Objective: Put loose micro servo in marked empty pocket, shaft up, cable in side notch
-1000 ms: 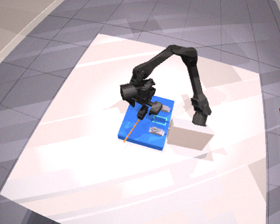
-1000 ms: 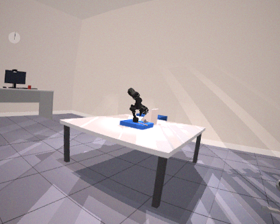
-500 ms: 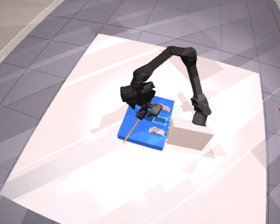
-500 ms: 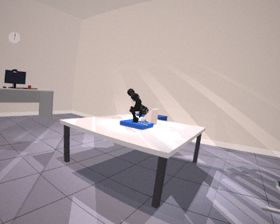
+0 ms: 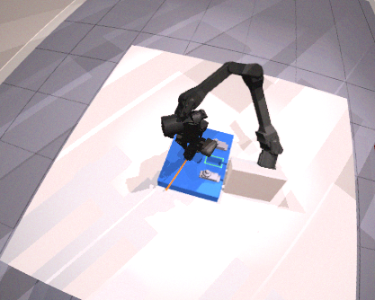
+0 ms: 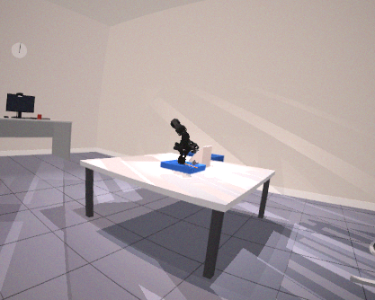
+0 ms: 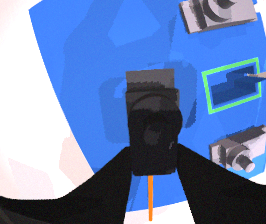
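The loose black micro servo (image 5: 190, 156) (image 7: 153, 120) is over the left part of the blue deck (image 5: 195, 189) (image 7: 83, 50), beside the marked pocket. Its shaft side faces up toward the wrist camera, and its orange cable (image 5: 176, 175) (image 7: 151, 197) runs off toward the deck's near edge. My gripper (image 7: 152, 150) is shut on the servo, with one finger against each long side near its cable end. Whether the servo touches the deck is hard to tell. The empty pocket, outlined in green (image 5: 215, 157) (image 7: 206, 93), lies to the right, its side notch at its right end.
Two grey fitted servos flank the pocket: one (image 5: 221, 145) (image 7: 220, 15) on the far side, one (image 5: 209, 175) (image 7: 238, 152) on the near side. A tall pale block (image 5: 254, 182) (image 6: 207, 155) stands against the deck's right edge.
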Available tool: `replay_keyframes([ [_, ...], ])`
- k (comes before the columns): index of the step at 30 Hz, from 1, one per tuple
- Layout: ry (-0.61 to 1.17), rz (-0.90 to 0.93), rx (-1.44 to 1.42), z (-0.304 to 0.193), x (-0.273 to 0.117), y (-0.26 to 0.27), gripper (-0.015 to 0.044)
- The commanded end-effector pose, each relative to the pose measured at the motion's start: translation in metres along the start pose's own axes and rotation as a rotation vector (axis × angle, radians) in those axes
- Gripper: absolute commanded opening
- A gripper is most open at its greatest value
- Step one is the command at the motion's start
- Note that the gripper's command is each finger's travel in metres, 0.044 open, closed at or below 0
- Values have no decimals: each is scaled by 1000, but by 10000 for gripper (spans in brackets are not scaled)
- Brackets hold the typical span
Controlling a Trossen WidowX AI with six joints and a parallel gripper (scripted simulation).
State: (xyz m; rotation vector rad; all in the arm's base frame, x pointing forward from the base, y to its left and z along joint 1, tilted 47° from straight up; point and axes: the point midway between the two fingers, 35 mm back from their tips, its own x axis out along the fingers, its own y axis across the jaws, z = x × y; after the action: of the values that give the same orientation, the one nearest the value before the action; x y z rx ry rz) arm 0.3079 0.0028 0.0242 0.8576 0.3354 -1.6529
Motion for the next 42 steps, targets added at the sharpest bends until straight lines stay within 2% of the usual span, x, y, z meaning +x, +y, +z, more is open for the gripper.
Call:
replay_keyframes([
  [1, -1, 2, -3, 0, -2, 0, 39],
  [3, 0, 2, -3, 0, -8, 0, 0],
  [9, 0, 2, -4, 4, -30, -4, 0],
  [25, 0, 1, -4, -5, -30, -7, 0],
  [34, -1, 2, -4, 15, -30, -3, 0],
  [42, -1, 1, -191, 15, -30, -3, 0],
])
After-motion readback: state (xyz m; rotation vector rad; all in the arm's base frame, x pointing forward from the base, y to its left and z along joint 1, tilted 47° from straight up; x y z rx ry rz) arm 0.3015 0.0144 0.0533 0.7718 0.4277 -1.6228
